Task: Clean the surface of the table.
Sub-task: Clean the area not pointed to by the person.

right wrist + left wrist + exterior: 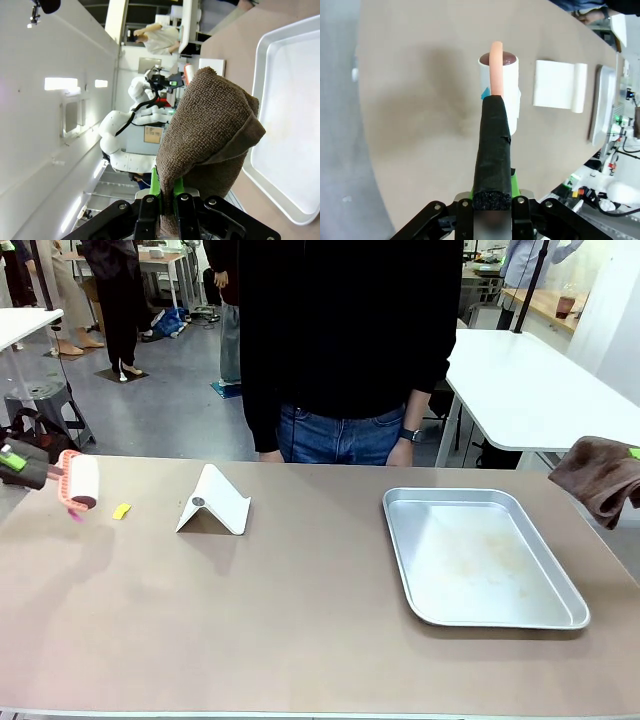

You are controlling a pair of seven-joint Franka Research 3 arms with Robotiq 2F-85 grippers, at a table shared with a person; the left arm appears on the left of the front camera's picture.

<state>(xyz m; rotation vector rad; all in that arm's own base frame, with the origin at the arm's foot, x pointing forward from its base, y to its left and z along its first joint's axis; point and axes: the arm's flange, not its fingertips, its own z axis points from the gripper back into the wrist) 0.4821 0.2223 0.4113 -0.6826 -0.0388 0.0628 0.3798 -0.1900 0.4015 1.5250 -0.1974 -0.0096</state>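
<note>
The beige-brown table spans the front view. At its far left my left gripper is shut on the black foam handle of a lint roller, a white roll in a pink frame, tilted down toward the tabletop. In the left wrist view that gripper clamps the handle, with the roll over the table. I cannot tell whether the roll touches the surface. At the right edge my right gripper holds a brown cloth in the air; its green pads pinch the cloth.
A small yellow scrap lies beside the roller. A white folded stand sits left of centre and a silver metal tray on the right. A person in a black top stands at the far edge, hands hanging by the table.
</note>
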